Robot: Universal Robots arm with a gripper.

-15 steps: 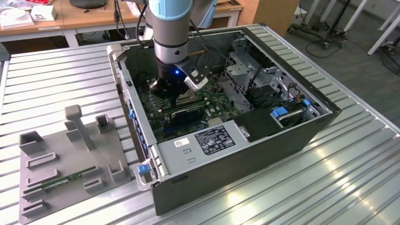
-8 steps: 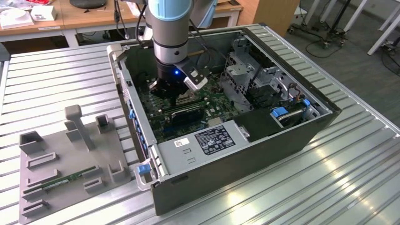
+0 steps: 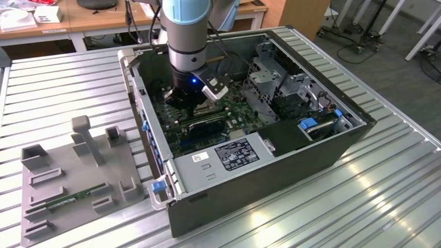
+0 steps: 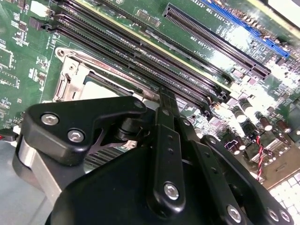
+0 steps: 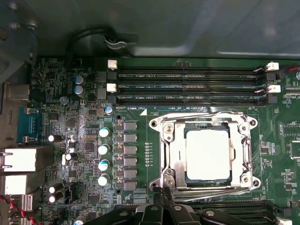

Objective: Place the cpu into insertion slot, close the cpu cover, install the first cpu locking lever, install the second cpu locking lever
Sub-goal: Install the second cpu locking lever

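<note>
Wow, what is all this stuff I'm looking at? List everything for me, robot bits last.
Open black desktop computer case: one, lying on its side on the table.
Green motherboard: one, inside the case.
Square silver-faced cpu: one, seated in the insertion slot.
Silver metal cpu cover frame: one, lying flat around the cpu.
Long black memory slots: several, green board, beside the socket.
Grey plastic fixture tray: one, at the exterior view's left of the case.
Ribbed silver metal table: one, under everything.
Robot arm: one, grey and light blue, reaching down into the case.
Black gripper: one, at the socket's edge.
</note>
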